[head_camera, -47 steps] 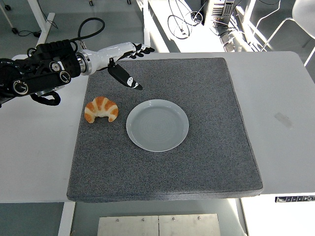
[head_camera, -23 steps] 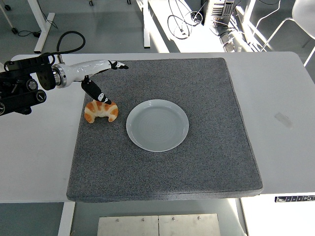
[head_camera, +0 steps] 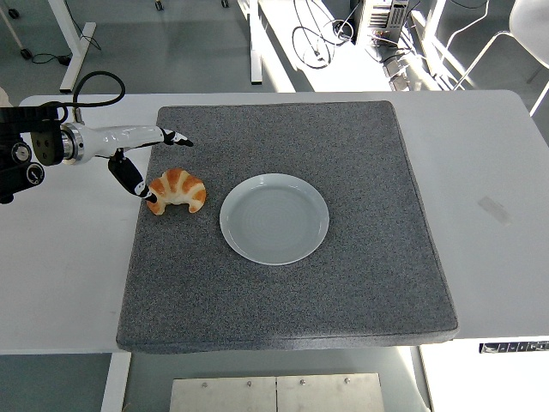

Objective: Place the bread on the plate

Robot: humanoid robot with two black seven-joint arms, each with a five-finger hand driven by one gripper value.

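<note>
1. The left robot hand [head_camera: 141, 159] reaches in from the left edge over the surface [head_camera: 69, 257]; its fingers are spread and hold nothing, with the thumb [head_camera: 130, 176] angled down so that its tip is at the left end of the bread, touching or just short of it, and the other fingers [head_camera: 171, 136] pointing right above it.
2. Nearest the camera lies the front edge of the grey mat [head_camera: 283, 292], which covers the middle of the white surface.
3. The plate [head_camera: 274, 219], pale and round, sits on the mat a little left of its centre.
4. The bread [head_camera: 177, 190], a golden croissant, lies on the mat just left of the plate, apart from it, with its curved ends turned toward the camera.
5. A small grey mark [head_camera: 493, 209] shows on the bare surface to the right of the mat.
6. Beyond the far edge, cables [head_camera: 322, 34] trail across the sunlit floor.
</note>
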